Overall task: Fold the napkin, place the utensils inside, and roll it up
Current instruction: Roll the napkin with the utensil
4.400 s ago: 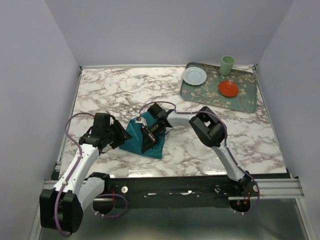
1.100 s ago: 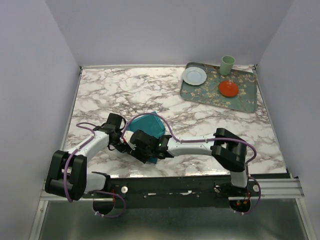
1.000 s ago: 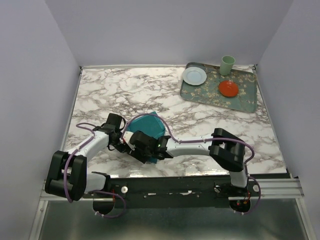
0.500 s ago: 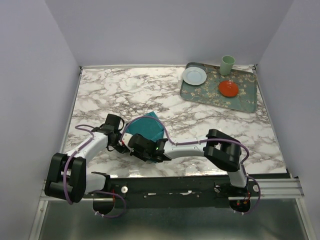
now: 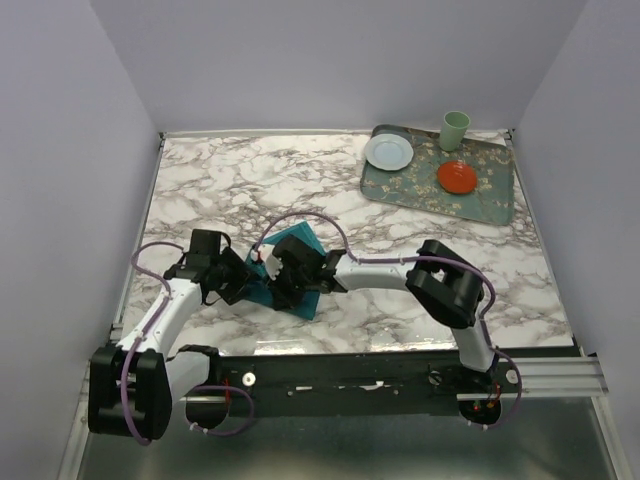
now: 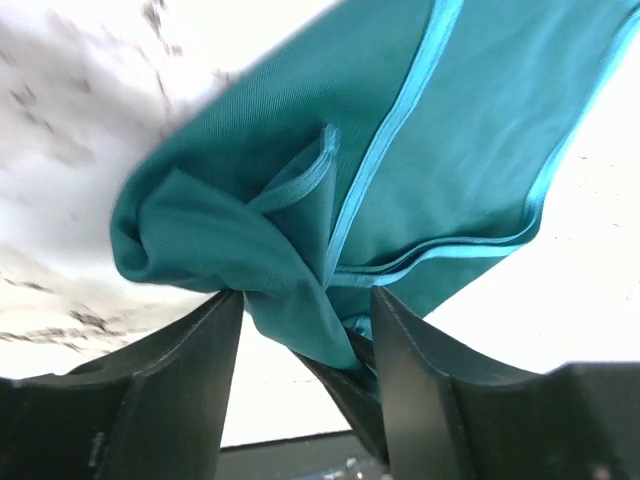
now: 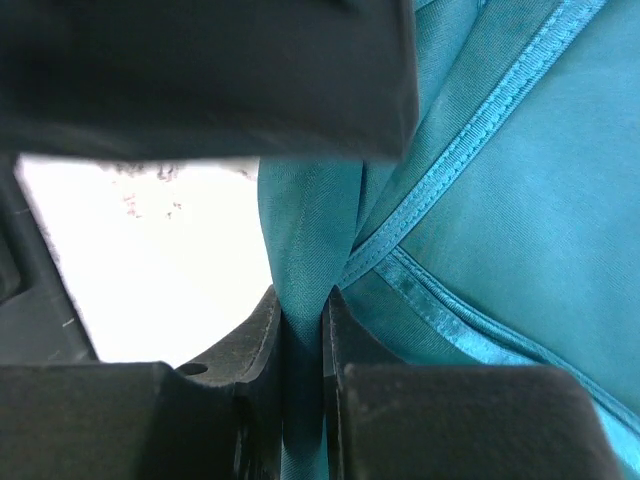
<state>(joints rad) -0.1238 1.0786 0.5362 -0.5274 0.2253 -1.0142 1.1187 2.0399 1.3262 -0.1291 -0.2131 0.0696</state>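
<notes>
Well off to the near-left of the tray point(image 5: 480, 196), the teal napkin point(image 5: 298, 243) sits bunched up on the counter point(image 5: 250, 180), close to the arms' edge.

The left arm point(image 5: 170, 305) comes up from its base, bends, and points its wrist across at the side of the napkin facing away from the tray. Its jaws are spread apart, not gripping. In the wrist view a folded corner of the cloth hangs loose in the gap and brushes the fingers point(image 6: 185, 390).

The right arm point(image 5: 385, 272) is folded hard at the elbow nearer the tray, with the forearm lying low and reaching over to the cloth. Its jaws are pinched tight on a thin fold of the napkin, fingers point(image 7: 252, 350) nearly together with just cloth between them.
</notes>
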